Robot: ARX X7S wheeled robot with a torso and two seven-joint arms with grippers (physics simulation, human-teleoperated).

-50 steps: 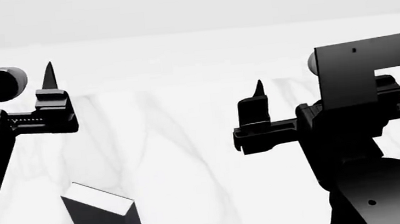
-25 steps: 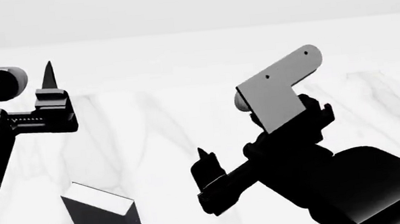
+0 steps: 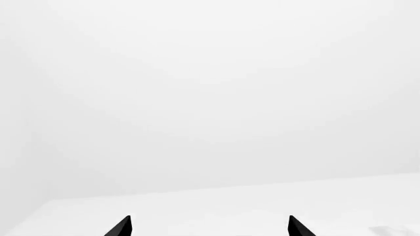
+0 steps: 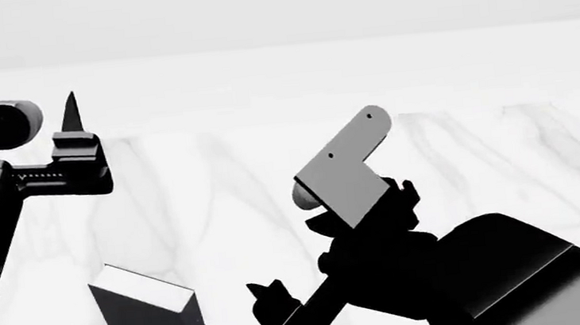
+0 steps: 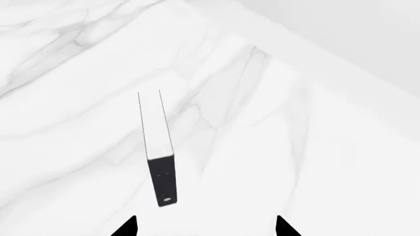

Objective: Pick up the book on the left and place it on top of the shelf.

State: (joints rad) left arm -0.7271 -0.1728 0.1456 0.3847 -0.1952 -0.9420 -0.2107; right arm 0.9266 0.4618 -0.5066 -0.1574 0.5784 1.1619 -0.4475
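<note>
Two arms show over the white marble table (image 4: 270, 180), and only one book. At the left, the left gripper (image 4: 71, 120) is held high near the table's left edge, its tips pointing up and away from the surface. In the left wrist view its two fingertips (image 3: 121, 227) stand well apart with only pale empty background between them, so it is spread and holds nothing.

Next, toward the near left part of the table, stands the book (image 4: 151, 319), upright on one edge, dark cover with white pages on top. In the right wrist view the book (image 5: 157, 147) shows as a thin strip, the white page edge running away from the camera and the dark spine end with a small pale mark nearest to it.

To the right, the right gripper (image 4: 272, 304) is still above the table, a little way off to the right of the book and not touching it. Its tips are also well apart and empty. The book's long axis points roughly along the line of approach, and it sits nearer to one tip than to the middle of the opening. I judge the right arm is the nearer one, and it should shift sideways so the fingers come on both covers. No shelf is visible in any view.
</note>
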